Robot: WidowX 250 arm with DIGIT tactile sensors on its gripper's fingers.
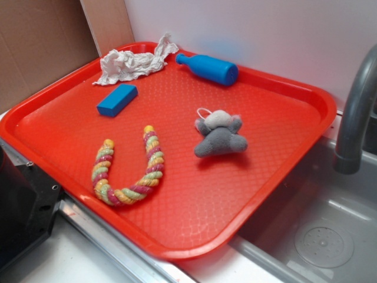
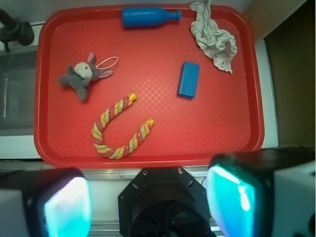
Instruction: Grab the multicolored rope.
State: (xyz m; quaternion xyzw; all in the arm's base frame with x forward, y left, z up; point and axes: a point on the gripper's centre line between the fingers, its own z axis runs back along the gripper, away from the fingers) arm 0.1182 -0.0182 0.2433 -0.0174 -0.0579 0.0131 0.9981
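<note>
My end effector (image 2: 150,197) hangs high above the near edge of the red tray (image 2: 148,49), its two fingers spread wide apart with nothing between them; in the wrist view one blurred fingertip (image 2: 66,207) glows pale teal at the lower left and the other at the lower right, with my dark mount between them. In the exterior view I cannot see the end effector itself, only a black part of my base at the lower left corner.

Taking the tray as the landmark: the multicolored rope (image 2: 111,136) lies flat on its floor, in the half closest to me, bent into a U whose two yellow tips point away from my base. Its pink, yellow and pale green strands are twisted together, and it touches nothing else.

The grey plush toy (image 2: 81,76) lies on the tray beyond the rope, toward the sink side, with its thin white loop beside it. The blue block (image 2: 189,79) sits near the tray's middle on the other side of the rope. The blue bottle (image 2: 148,17) lies on its side along the far rim, and the white wrinkly cloth (image 2: 213,37) is bunched in the far corner.

The tray overhangs a grey sink (image 1: 318,224), and a grey faucet (image 1: 356,112) rises beside it.
</note>
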